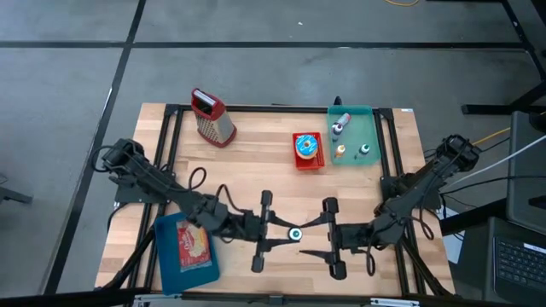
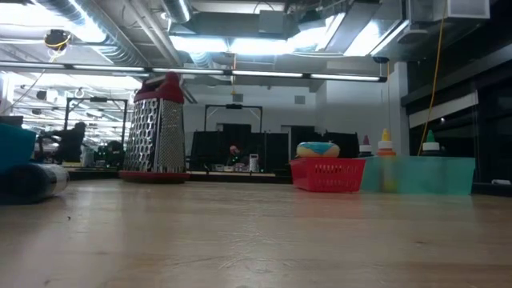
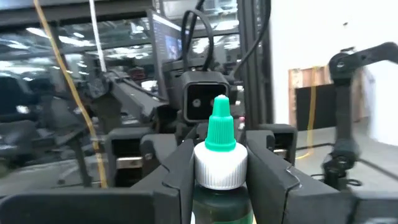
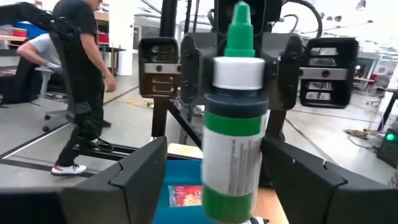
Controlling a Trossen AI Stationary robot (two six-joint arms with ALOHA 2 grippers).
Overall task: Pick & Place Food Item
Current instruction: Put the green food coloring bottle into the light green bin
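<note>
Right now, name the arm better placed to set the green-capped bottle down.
Left. The left gripper is shut on the green-capped bottle, fingers pressed against its neck. The right gripper stands open, fingers clear of it.

Counted from the high view: two grippers, left gripper (image 1: 275, 232) and right gripper (image 1: 319, 232), one per arm. One green-capped bottle (image 1: 295, 234) between them. One box grater (image 1: 212, 118). One red basket (image 1: 308, 152) with one donut (image 1: 307, 146) in it. One teal bin (image 1: 355, 136) with three small bottles (image 1: 339, 126) inside. One blue tray (image 1: 186, 249) carrying one food packet (image 1: 194, 244). One person (image 4: 79, 81) was walking in the right wrist view; a second figure beside them was partly hidden.
</note>
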